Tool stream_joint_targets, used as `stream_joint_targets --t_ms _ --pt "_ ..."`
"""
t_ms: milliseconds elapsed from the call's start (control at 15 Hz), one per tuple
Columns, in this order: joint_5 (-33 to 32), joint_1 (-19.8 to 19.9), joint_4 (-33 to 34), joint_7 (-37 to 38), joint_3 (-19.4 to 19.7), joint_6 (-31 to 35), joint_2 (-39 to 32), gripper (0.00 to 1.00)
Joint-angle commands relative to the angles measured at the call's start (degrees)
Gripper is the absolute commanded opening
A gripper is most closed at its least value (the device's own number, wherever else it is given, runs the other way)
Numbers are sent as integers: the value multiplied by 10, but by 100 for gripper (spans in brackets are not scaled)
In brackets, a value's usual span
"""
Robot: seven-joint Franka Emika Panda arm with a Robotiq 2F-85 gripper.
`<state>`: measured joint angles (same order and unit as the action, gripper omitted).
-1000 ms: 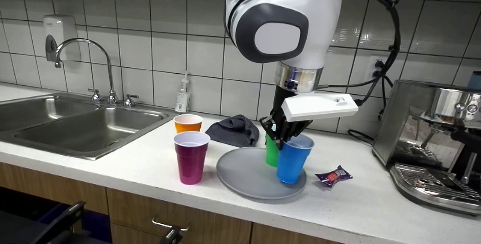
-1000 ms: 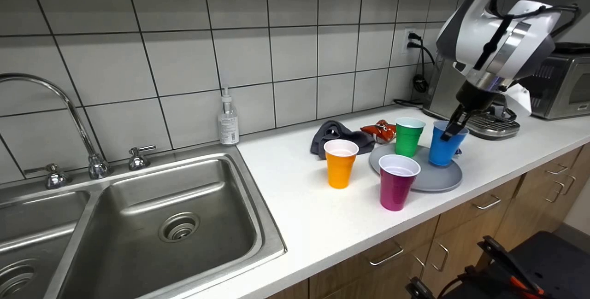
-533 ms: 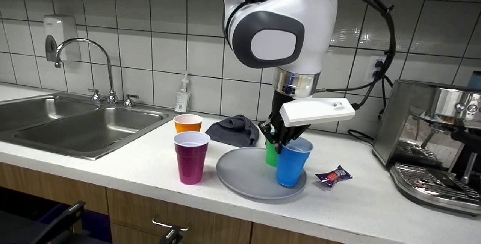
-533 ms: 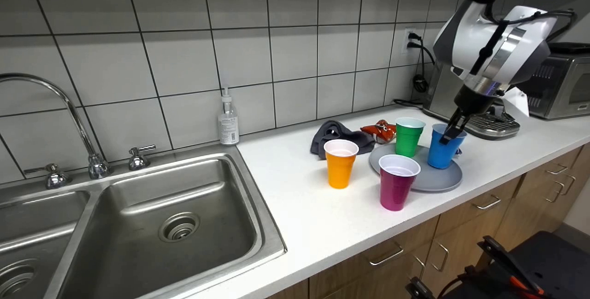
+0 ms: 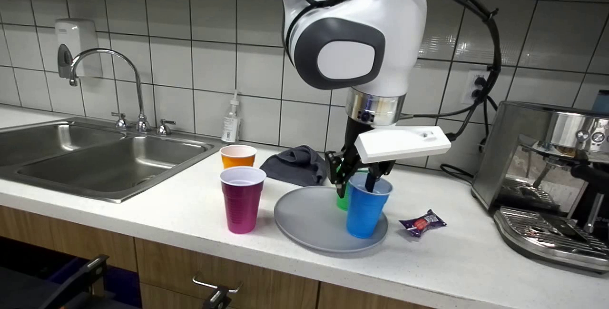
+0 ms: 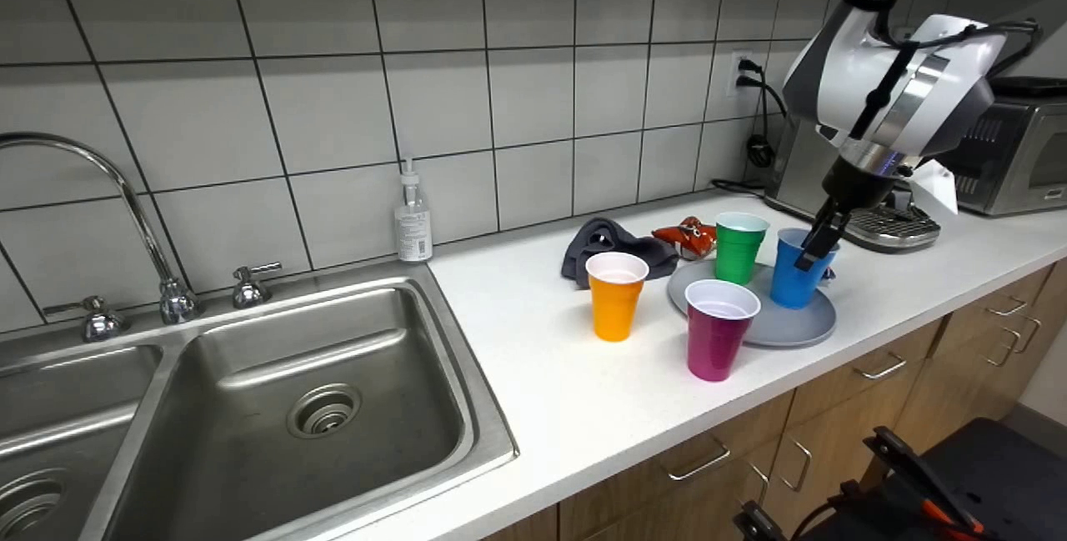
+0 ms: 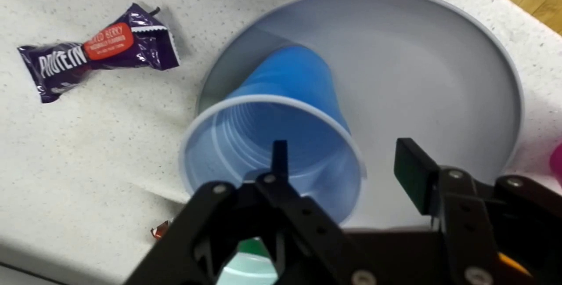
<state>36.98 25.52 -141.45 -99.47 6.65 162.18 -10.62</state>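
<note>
Near the front edge of the white surface point(image 5: 428, 261), a maroon cup point(image 5: 242, 206) stands off the gray plate point(image 5: 304, 218). The blue cup point(image 5: 366, 214) rests on that plate, apparently already set down; the pincer point(image 5: 356, 190) is spread, one finger inside that cup's mouth, one outside, gripping nothing but not yet clear. A green cup point(image 6: 737, 259) is on the plate farther back, an orange cup point(image 6: 615, 303) off it. Toward the back edge lies a dark cloth point(image 5: 297, 166); beyond rises a tiled wall point(image 5: 214, 68).

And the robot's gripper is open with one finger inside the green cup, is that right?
Not quite, the colour is wrong: that finger is inside the blue cup, as the wrist view shows. The gripper is open, just as you say.
</note>
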Motion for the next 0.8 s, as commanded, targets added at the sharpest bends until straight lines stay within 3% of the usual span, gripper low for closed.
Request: stream_joint_targets --t_ms 0,733 --pt "-7 3 0 -4 4 -14 15 97" --pt "-11 2 -3 -4 8 -43 51 100"
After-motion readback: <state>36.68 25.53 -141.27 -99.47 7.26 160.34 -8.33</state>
